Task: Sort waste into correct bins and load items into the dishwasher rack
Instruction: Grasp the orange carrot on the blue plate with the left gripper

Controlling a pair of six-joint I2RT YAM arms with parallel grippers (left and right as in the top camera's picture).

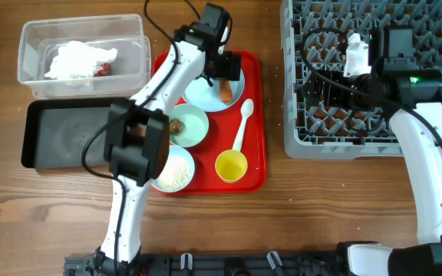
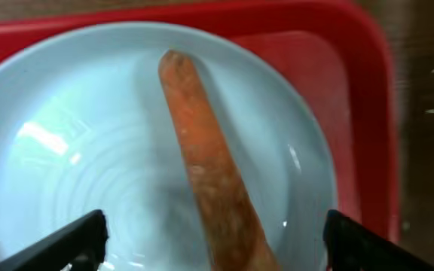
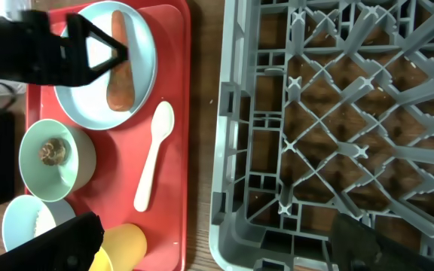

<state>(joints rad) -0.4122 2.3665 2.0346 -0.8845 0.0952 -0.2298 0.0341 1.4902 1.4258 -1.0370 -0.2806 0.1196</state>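
Carrot piece (image 2: 206, 173) on plate (image 2: 66, 150), apparently reaching its rim.

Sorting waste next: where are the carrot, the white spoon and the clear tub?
carrot (image 2: 202, 165), left wrist view, middle of its length.
white spoon (image 3: 151, 167), right wrist view, on its handle.
clear tub (image 1: 31, 57), overhead view, left wall.

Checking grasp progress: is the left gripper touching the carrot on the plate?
Apart. Left wrist view: the left gripper straddles the carrot, open, with bare plate showing between it and each finger.
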